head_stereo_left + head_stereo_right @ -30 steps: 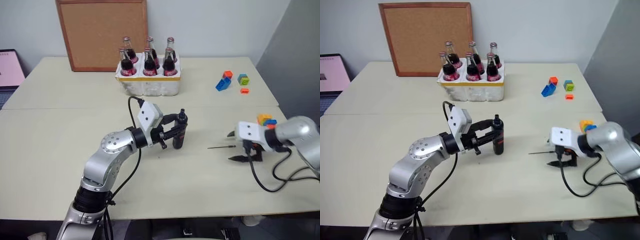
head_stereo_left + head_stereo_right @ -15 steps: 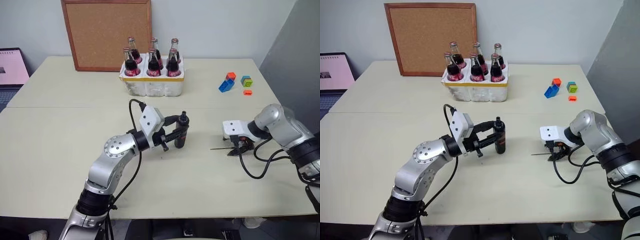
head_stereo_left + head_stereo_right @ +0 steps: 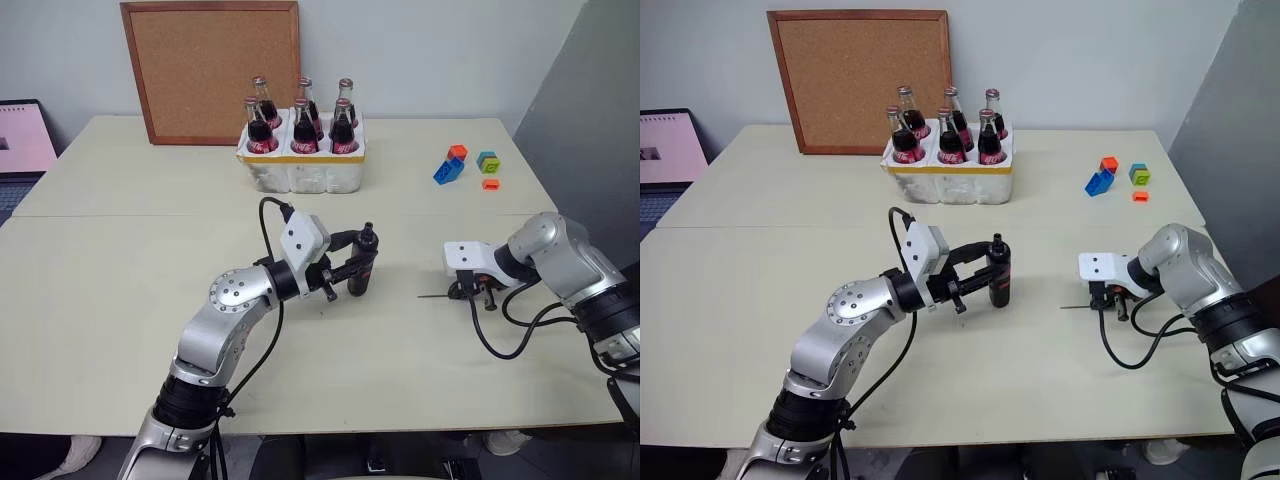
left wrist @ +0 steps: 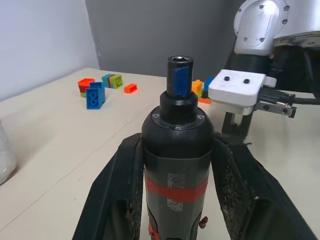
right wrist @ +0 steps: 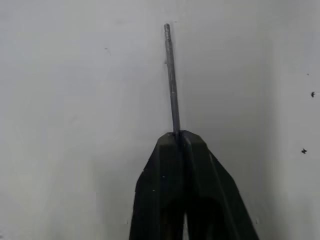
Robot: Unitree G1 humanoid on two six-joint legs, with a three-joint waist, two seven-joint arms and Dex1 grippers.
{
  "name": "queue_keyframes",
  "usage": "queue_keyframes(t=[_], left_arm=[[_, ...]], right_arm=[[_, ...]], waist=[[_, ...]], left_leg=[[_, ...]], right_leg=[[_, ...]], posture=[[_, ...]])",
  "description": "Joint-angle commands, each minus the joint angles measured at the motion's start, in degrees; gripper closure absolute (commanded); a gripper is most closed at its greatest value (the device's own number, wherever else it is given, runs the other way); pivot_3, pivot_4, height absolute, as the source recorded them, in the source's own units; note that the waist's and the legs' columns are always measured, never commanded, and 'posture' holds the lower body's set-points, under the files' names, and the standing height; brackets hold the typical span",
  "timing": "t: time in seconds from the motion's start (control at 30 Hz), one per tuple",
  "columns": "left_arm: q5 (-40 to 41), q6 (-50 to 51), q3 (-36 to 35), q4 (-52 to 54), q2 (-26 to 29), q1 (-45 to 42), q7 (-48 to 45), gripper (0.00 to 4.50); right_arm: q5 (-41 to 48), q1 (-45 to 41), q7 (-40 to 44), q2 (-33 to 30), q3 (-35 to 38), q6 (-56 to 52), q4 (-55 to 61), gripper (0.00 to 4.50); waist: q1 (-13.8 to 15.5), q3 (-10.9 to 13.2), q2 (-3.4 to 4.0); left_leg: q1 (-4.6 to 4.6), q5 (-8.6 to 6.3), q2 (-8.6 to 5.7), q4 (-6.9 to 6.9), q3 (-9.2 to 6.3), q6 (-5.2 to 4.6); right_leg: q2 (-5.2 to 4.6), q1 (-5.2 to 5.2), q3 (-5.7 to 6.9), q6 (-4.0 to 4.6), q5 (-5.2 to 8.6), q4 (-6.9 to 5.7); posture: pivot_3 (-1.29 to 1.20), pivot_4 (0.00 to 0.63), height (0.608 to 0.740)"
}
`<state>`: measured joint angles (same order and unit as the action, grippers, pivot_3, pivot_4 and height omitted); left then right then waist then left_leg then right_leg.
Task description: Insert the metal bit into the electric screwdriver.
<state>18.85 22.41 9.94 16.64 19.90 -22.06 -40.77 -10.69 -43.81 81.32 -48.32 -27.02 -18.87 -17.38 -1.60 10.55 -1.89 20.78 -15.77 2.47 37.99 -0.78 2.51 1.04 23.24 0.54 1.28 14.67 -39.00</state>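
The electric screwdriver (image 3: 362, 270), black with a red band, stands upright above the middle of the table. My left gripper (image 3: 356, 270) is shut on its body, one finger (image 4: 122, 195) on each side, and its open socket (image 4: 180, 61) faces up. The metal bit (image 3: 436, 295), a thin grey rod, lies flat on the table to the right of the screwdriver. My right gripper (image 3: 470, 293) points down at the bit's right end. In the right wrist view its fingertips (image 5: 192, 145) are pressed together on the rod (image 5: 171, 75), which sticks out ahead of them.
A white crate of cola bottles (image 3: 300, 165) and a cork board (image 3: 210, 70) stand at the back. Loose toy bricks (image 3: 460, 165) lie at the back right. A laptop (image 3: 20, 135) sits at the far left edge. A cable (image 3: 500, 340) trails from the right wrist.
My right gripper went from open to shut, closing on the end of the metal bit. The left gripper and screwdriver kept still.
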Motion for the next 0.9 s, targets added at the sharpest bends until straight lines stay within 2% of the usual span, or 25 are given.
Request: queue_keyframes(t=[0.03,0.33,0.43,0.5,0.73,0.9], left_arm=[[0.5,0.0,-0.2,1.7,-0.1,-2.0,-0.2,2.9],[2.1,3.2,-1.3,4.8,0.1,-2.3,0.8,2.9],[2.5,4.7,-1.6,6.0,-0.6,-1.9,2.0,2.9],[2.8,5.3,-1.7,6.4,-0.7,-1.9,2.6,2.9],[4.1,7.6,-2.2,7.2,-1.1,-2.1,3.7,2.9],[5.6,8.6,-2.1,7.5,-0.7,-2.5,3.1,2.9]], right_arm=[[0.9,1.3,-2.0,-0.6,3.6,-2.7,1.7,4.5],[13.4,10.8,-10.8,1.0,21.6,-14.0,20.6,4.5],[22.2,15.3,-19.6,8.4,34.7,-21.4,31.6,4.5],[26.7,16.2,-24.2,12.7,39.8,-27.1,37.1,4.5],[41.7,13.5,-40.7,29.8,47.6,-37.0,50.5,4.5],[48.1,11.1,-46.2,32.3,47.9,-39.2,51.8,4.5]], waist=[[0.0,0.0,0.0],[0.1,0.1,0.11],[0.1,0.1,0.1],[0.0,0.1,0.15],[-0.1,0.1,0.21],[0.0,0.1,0.23]], left_leg=[[0.01,0.0,0.0,0.0,0.0,0.0],[0.13,0.0,0.01,-0.07,-0.01,0.0],[0.14,0.0,0.03,-0.11,-0.04,0.0],[0.15,0.0,0.05,-0.12,-0.04,0.01],[0.13,0.0,0.05,-0.13,-0.04,0.02],[0.2,-0.01,0.03,-0.14,-0.03,0.01]], right_leg=[[0.0,0.0,-0.01,0.0,0.0,0.01],[0.0,0.11,-0.02,0.0,0.04,0.05],[0.0,0.11,0.02,0.0,0.05,0.07],[0.01,0.12,0.0,-0.01,0.05,0.06],[0.02,0.14,0.0,-0.01,0.05,0.02],[0.04,0.19,0.0,-0.01,0.05,0.06]], posture=[[0.0,0.15,0.74],[0.0,0.15,0.74],[0.0,0.15,0.74],[0.0,0.15,0.74],[0.0,0.15,0.74],[0.0,0.15,0.74]])
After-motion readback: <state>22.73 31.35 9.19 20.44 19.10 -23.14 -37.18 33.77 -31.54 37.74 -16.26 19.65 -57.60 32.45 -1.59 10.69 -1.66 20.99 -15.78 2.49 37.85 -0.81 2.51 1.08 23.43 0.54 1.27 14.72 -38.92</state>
